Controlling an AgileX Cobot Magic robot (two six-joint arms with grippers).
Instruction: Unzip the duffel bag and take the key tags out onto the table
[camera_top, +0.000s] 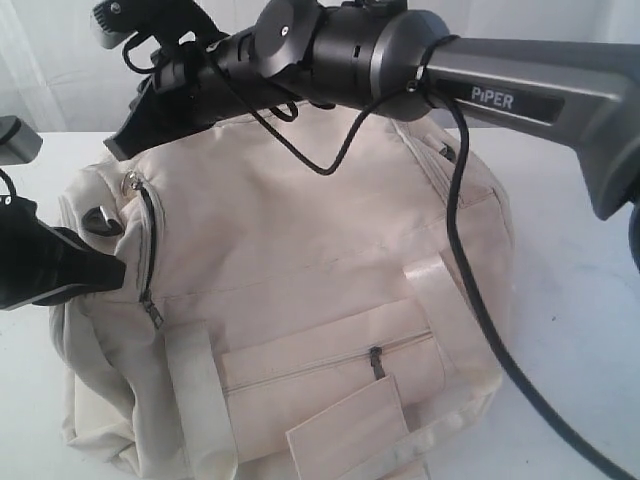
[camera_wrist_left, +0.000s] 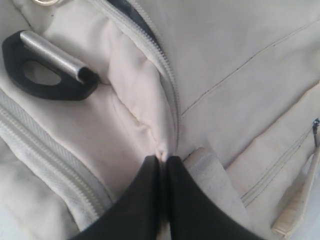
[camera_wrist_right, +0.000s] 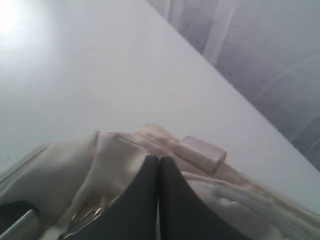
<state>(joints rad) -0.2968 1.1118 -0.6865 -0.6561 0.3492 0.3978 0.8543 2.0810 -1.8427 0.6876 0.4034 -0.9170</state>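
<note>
Right arm (camera_top: 520, 90) crosses duffel bag (camera_top: 300, 250) | right claw (camera_wrist_right: 159, 159) closed, empty | left claw (camera_wrist_left: 162, 160) pinching bag fabric beside zip (camera_wrist_left: 170, 85)

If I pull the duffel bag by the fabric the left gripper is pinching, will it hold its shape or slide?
Probably floppy: the duffel bag sags and creases, and the fold pinched in the left gripper bunches, so cloth likely stretches before the body moves. It looks bulky but soft, so it may drag across the smooth table rather than tip.
</note>
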